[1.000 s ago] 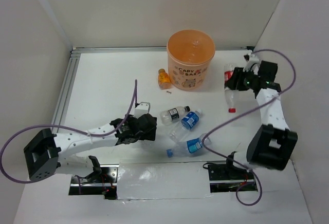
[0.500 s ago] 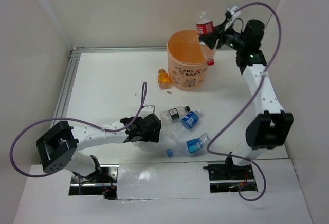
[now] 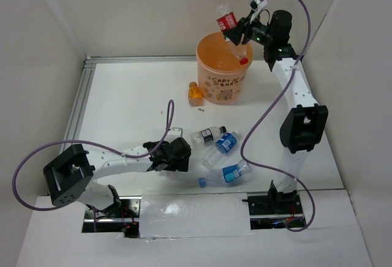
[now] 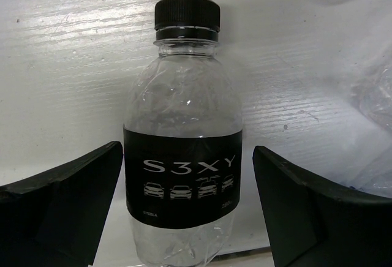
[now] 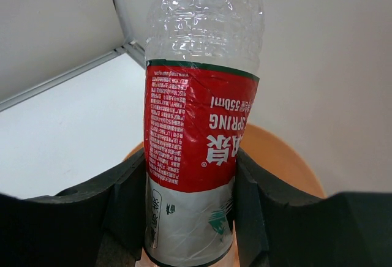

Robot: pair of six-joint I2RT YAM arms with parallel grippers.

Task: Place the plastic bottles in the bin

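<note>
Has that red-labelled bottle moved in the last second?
Yes. The red-labelled bottle went from right of the bin to above its rim, carried by the right gripper.

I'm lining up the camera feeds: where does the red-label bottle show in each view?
Top external: red-label bottle at upper centre-right, tilted above the bin.
Left wrist: not in it; only a black-label bottle shows.
Right wrist: the bottle fills the centre of the picture.
Shared landmark: the orange bin, seen behind the bottle in the right wrist view.
</note>
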